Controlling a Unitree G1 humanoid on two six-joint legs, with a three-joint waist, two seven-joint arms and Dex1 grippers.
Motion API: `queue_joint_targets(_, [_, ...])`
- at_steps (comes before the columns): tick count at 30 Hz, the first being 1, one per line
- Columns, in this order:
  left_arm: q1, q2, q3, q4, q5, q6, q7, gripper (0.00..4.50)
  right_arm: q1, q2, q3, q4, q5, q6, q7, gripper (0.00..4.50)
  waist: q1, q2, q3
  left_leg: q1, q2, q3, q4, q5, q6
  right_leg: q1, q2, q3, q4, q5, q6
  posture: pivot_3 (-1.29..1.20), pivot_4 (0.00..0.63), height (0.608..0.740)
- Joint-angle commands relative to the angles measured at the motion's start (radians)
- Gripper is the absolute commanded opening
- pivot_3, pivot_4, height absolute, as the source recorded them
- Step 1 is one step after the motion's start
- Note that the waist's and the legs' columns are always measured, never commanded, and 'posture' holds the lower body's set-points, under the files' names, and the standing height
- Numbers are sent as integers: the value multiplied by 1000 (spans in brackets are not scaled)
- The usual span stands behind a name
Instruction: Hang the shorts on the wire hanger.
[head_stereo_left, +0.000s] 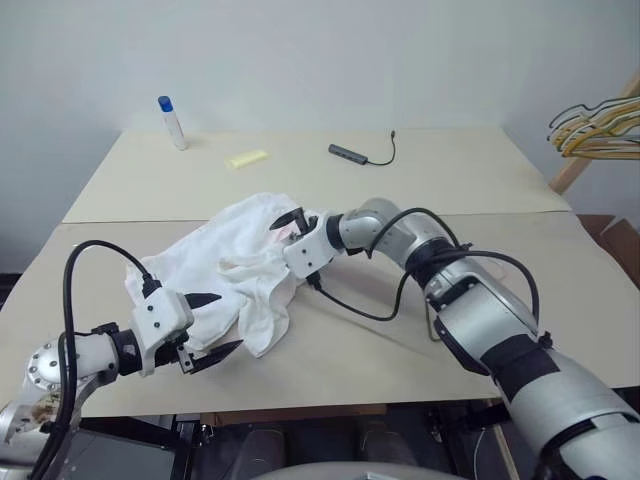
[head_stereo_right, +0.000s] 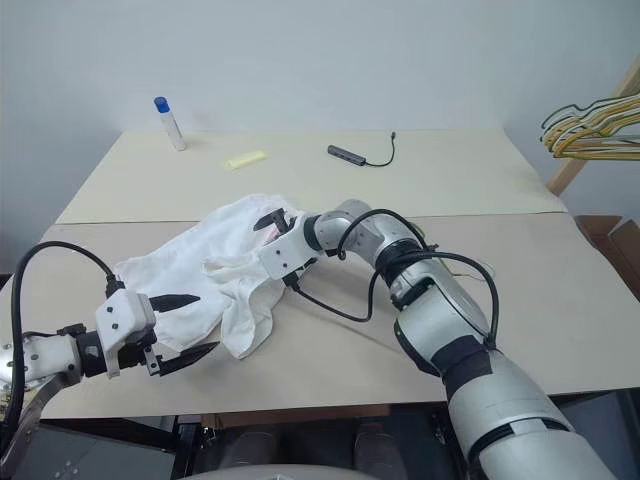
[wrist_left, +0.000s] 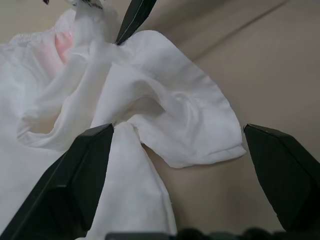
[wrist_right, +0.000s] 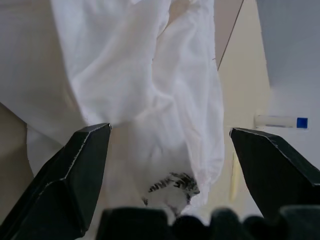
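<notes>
The white shorts (head_stereo_left: 235, 262) lie crumpled on the near table, left of centre, with a pink smudge near the waistband. My left gripper (head_stereo_left: 226, 322) hovers open at their near edge, and a cloth fold lies just ahead of its fingers (wrist_left: 85, 165). My right gripper (head_stereo_left: 293, 224) reaches in from the right, open, over the far right part of the shorts; cloth fills the space ahead of its fingers (wrist_right: 80, 165). A thin grey wire (head_stereo_left: 429, 325), apparently part of the wire hanger, peeks from under my right forearm. The rest of the hanger is hidden.
On the far table stand a white bottle with a blue cap (head_stereo_left: 172, 122), a yellow pad (head_stereo_left: 247, 158) and a dark adapter with a cable (head_stereo_left: 352, 153). A bunch of yellow and dark hangers (head_stereo_left: 600, 128) hangs at the far right.
</notes>
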Motion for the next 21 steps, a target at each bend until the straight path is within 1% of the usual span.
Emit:
queue_joint_targets(1, [10,3,32,-30,-2,-4,7,4500,-62,10,-2,48,-33,36,-83,3863,0,0,0,0,0,0,0,0,0,0,0,0,0,0,0,215,0,740])
queue_joint_targets(2, [13,3,33,-30,-1,-5,7,4500,-66,12,-4,59,-34,37,-86,3577,0,0,0,0,0,0,0,0,0,-1,0,0,0,0,0,215,0,740])
queue_joint_targets(11, [7,9,30,-18,1,-11,2,4500,-65,10,-35,83,2,59,-8,229,-2,1,0,0,0,0,-1,0,0,-1,0,0,1,0,0,197,0,740])
queue_joint_targets(12, [4,10,28,-15,2,-12,0,4500,-61,7,-36,82,3,63,-4,25,-2,1,0,0,0,0,-1,0,0,-1,0,0,1,0,0,197,0,740])
queue_joint_targets(15, [-12,9,27,-1,-3,-17,-6,4500,-53,-1,-46,75,7,87,-12,25,-2,1,0,0,0,0,-1,0,0,-1,0,0,1,0,0,181,0,740])
queue_joint_targets(17, [-31,-5,39,9,-32,-18,-9,4500,-49,-3,-63,71,18,122,-22,25,-2,1,0,0,0,0,-1,0,0,-1,0,0,1,0,0,169,0,740])
queue_joint_targets(20, [-75,-43,63,25,-104,-12,-14,4500,-43,-4,-94,55,34,168,-49,25,-4,1,0,0,0,0,-1,0,0,-1,0,0,1,0,0,155,0,740])
queue_joint_targets(21, [-100,-68,73,33,-156,5,-9,4500,-36,-7,-101,41,44,169,-36,25,-4,1,0,0,0,0,-1,0,0,-1,0,0,1,0,0,149,0,740])
